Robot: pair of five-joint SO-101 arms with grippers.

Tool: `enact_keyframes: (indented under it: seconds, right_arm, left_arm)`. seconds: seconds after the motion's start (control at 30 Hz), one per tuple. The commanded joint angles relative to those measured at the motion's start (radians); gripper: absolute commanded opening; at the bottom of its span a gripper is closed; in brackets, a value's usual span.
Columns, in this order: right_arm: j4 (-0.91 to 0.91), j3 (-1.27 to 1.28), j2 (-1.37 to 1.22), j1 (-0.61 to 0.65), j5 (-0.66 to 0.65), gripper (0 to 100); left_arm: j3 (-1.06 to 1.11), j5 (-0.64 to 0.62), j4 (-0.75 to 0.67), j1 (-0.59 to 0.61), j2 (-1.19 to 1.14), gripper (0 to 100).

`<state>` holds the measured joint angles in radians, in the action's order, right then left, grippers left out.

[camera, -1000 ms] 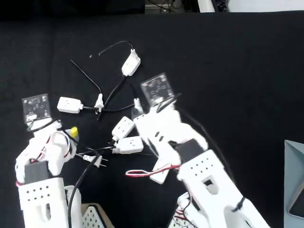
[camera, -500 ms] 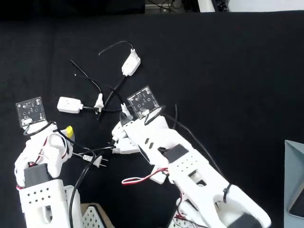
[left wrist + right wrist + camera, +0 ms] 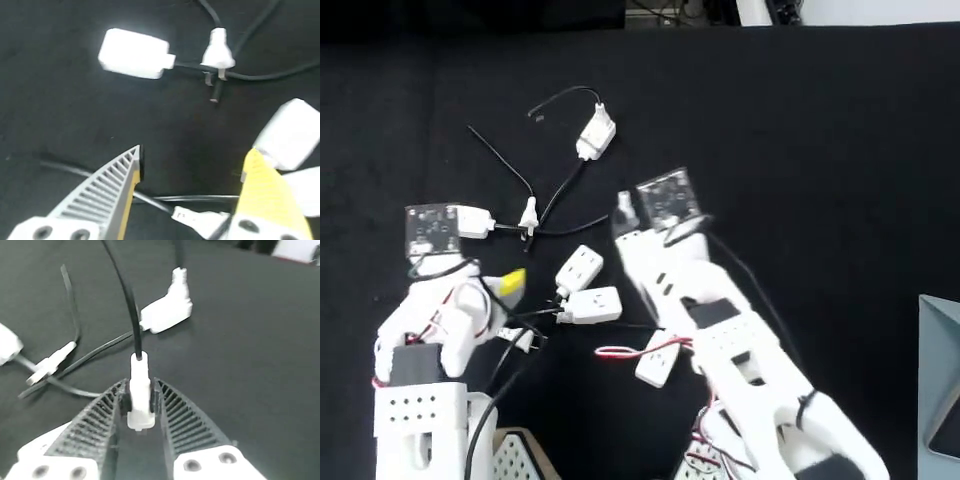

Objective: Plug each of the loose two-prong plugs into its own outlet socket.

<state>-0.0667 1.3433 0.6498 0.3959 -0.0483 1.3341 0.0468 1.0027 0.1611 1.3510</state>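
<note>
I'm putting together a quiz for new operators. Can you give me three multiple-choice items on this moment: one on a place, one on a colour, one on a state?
1. What sits between the fingers of the right gripper? A. a white plug B. a socket block C. nothing
2. What colour is one finger of the left gripper? A. red B. yellow C. blue
3. The left gripper is: A. shut on a cord B. open C. shut on a socket block
Key: A, the plug is clamped there; B, that finger is yellow; B, its fingers stand wide apart, gripping nothing.
</note>
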Motion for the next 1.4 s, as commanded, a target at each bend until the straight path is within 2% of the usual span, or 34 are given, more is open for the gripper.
enact_keyframes:
  seconds: [0.0, 0.13, 0.33, 0.47, 0.57, 0.73, 0.87, 0.93, 1.1, 1.37]
  right_arm:
    - [-0.021, 0.019, 0.122, -0.086, 0.005, 1.2]
    - [-0.021, 0.044, 0.194, -0.132, 0.005, 1.2]
    - [-0.021, 0.051, 0.232, -0.192, 0.048, 1.2]
    - [-0.021, 0.051, 0.231, -0.195, 0.048, 1.2]
    - [-0.021, 0.051, 0.231, -0.196, 0.052, 1.2]
    - [-0.021, 0.058, 0.234, -0.196, 0.052, 1.2]
    - [-0.021, 0.064, 0.237, -0.204, 0.052, 1.3]
    - [-0.021, 0.059, 0.237, -0.222, 0.052, 1.3]
    - [-0.021, 0.061, 0.237, -0.239, 0.052, 1.3]
    - [-0.026, 0.058, 0.237, -0.253, 0.055, 1.3]
  left_arm:
    - [-0.096, 0.011, -0.012, -0.101, -0.061, 32]
    - [-0.206, 0.005, -0.018, -0.211, -0.269, 32]
    - [-0.444, 0.011, -0.018, -0.303, -0.666, 32]
    - [-0.581, 0.011, -0.029, -0.335, -0.89, 32]
    - [-0.633, 0.012, -0.092, -0.348, -1.02, 31]
    - [-0.659, 0.075, -0.204, -0.357, -1.192, 29]
    - [-0.659, 0.104, -0.233, -0.357, -1.272, 28]
    - [-0.659, 0.158, -0.233, -0.358, -1.278, 22]
    - [-0.657, 0.399, -0.229, -0.395, -1.277, 5]
    - [-0.648, 0.647, -0.232, -0.463, -1.281, 3]
